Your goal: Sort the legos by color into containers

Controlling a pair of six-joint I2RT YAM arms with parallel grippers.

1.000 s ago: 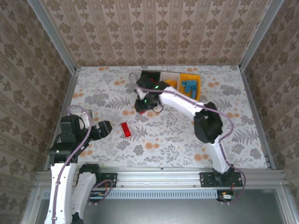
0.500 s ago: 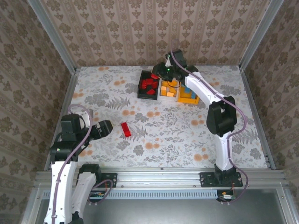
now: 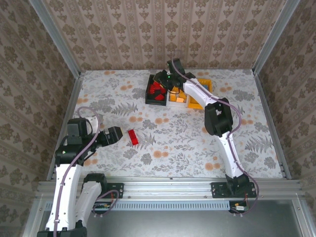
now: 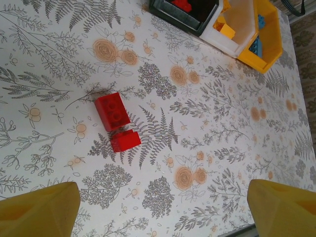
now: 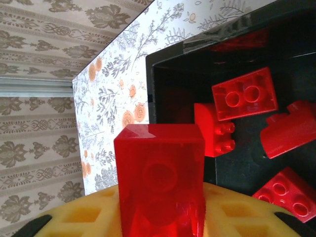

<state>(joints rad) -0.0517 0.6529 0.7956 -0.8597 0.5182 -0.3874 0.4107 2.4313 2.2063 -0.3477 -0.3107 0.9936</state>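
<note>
Floral table (image 3: 173, 143) | left jaws apart | right jaws clamp red brick (image 5: 160, 182) over black tray (image 5: 170, 94)

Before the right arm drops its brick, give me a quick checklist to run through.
1. Grip: right jaws clamp the held red brick: ok.
2. Colour: sorted red bricks already in the black tray: ok.
3. Aim: held brick fully over the tray: cannot tell; it overlaps the tray's wall.
4. Clearance: left jaws open, off the loose red bricks: ok.
5. Sorting: not ok, loose bricks lie on the table.
</note>
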